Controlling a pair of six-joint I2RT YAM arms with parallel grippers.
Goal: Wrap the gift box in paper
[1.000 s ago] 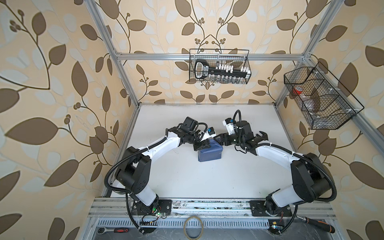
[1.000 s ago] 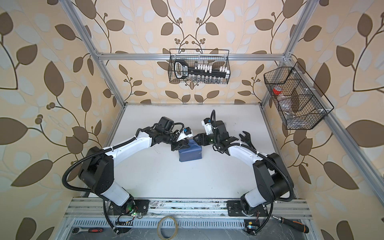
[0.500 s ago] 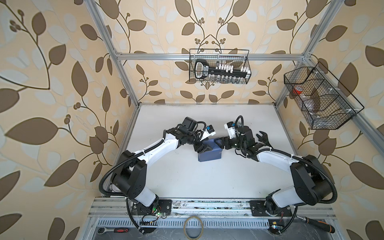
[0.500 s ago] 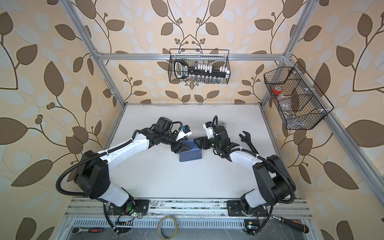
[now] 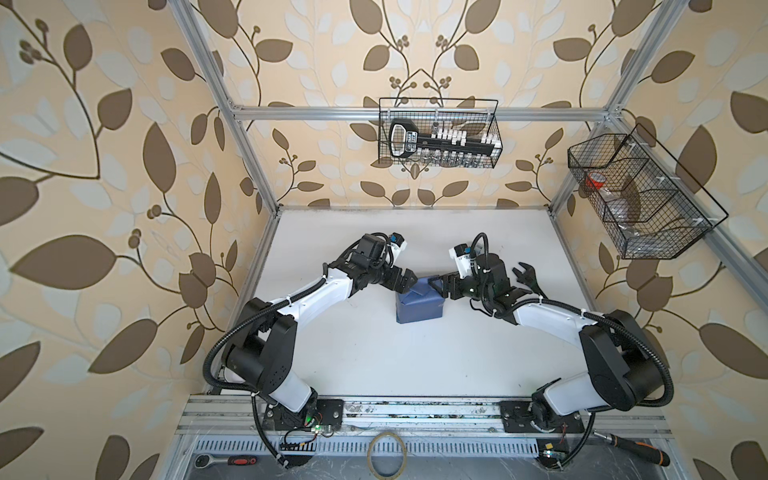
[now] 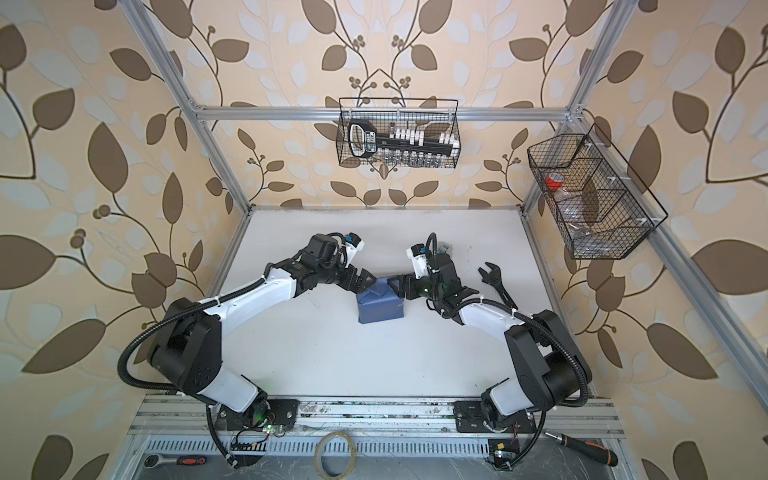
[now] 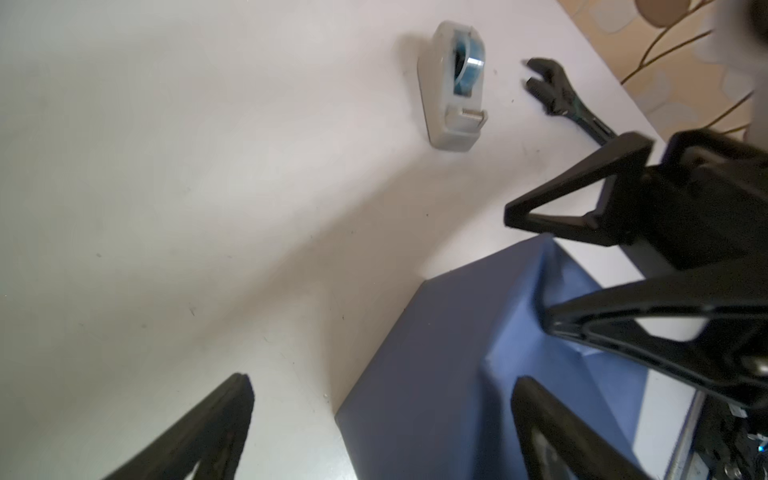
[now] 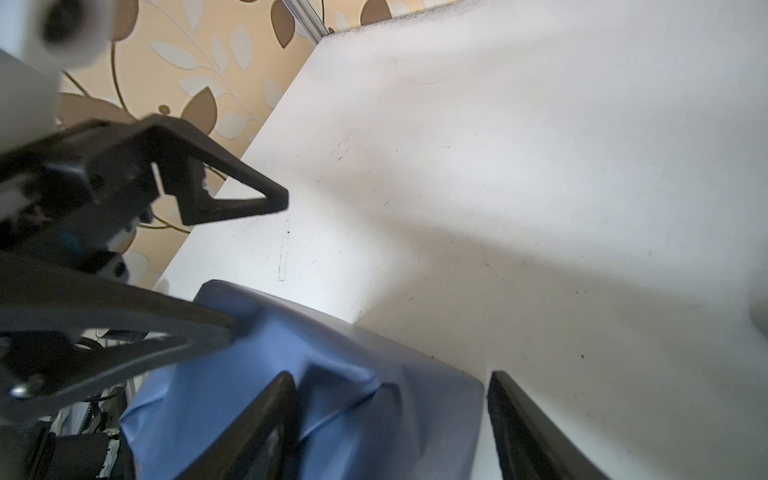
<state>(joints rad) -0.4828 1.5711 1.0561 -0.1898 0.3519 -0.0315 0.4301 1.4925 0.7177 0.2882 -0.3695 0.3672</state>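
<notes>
The paper, slate-blue, is folded round the gift box, which is hidden inside it, as a parcel on the white table in both top views. My left gripper is open at the parcel's far left corner. In the left wrist view the left gripper has one finger over the paper and one over bare table. My right gripper is open at the far right corner. In the right wrist view the right gripper straddles the creased paper.
A grey tape dispenser stands behind the right arm, with a black wrench to its right. Wire baskets hang on the back wall and right wall. A tape ring lies at the front rail.
My left gripper has opened wide and let go of the paper on the parcel's top. The right gripper has stayed over the parcel's far right corner.
</notes>
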